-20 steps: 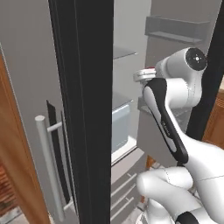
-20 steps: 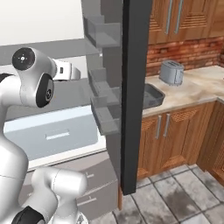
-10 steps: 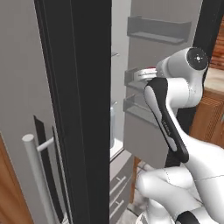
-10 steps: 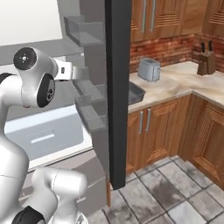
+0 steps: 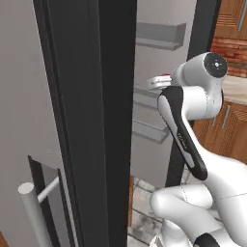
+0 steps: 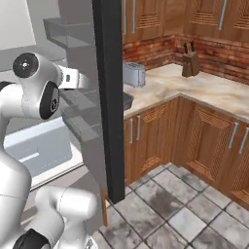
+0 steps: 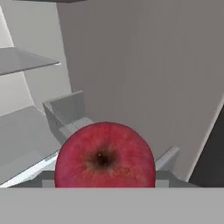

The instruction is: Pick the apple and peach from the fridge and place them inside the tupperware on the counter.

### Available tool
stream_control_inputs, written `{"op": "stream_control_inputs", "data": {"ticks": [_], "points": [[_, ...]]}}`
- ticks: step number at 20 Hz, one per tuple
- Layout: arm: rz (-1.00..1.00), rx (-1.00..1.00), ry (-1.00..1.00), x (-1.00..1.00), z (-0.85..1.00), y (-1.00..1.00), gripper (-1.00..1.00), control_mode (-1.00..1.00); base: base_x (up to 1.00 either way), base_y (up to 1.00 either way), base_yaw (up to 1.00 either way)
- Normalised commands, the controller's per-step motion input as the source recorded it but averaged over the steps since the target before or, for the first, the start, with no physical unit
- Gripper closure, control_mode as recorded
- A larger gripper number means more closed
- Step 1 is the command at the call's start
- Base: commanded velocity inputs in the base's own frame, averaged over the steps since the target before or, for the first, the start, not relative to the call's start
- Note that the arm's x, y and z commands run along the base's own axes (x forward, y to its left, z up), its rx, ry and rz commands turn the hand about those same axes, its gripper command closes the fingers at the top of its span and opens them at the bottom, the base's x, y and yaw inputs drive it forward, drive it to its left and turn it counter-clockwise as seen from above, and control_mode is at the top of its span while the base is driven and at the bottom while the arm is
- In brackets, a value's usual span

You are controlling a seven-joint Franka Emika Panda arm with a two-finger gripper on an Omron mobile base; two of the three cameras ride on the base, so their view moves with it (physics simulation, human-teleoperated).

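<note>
- Apple (image 7: 105, 156) sat right at the fingers, stem dimple facing the cam — fridge (image 7: 144, 65) interior behind it.
- Jaws held wide apart — judged gripping the apple.
- Counter (image 6: 194, 87) lay well off to the arm's right; carry must swing that way.
- Tupperware not spotted.

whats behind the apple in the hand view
Behind the apple are the fridge's grey door bins and a shelf. The apple covers whatever lies directly behind it.

The white arm (image 5: 185, 125) rises bent at the elbow, jaws closed around the apple (image 7: 105, 156).
</note>
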Motion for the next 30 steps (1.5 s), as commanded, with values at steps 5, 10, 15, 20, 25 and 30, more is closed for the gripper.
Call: {"op": "stream_control_inputs", "data": {"ticks": [5,10,15,20,25,30], "points": [[0.0,0.0,0.0,0.0,0.0,0.0,1.0,1.0,-1.0,0.06,-0.47],[0.0,0.0,0.0,0.0,0.0,0.0,1.0,1.0,-0.86,0.0,-0.5],[0.0,0.0,0.0,0.0,0.0,0.0,1.0,1.0,-0.5,-0.06,-0.49],[0.0,0.0,0.0,0.0,0.0,0.0,1.0,1.0,0.04,-0.31,-0.44],[0.0,0.0,0.0,0.0,0.0,0.0,1.0,1.0,0.33,-0.12,-0.39],[0.0,0.0,0.0,0.0,0.0,0.0,1.0,1.0,0.62,0.0,-0.34]]}}
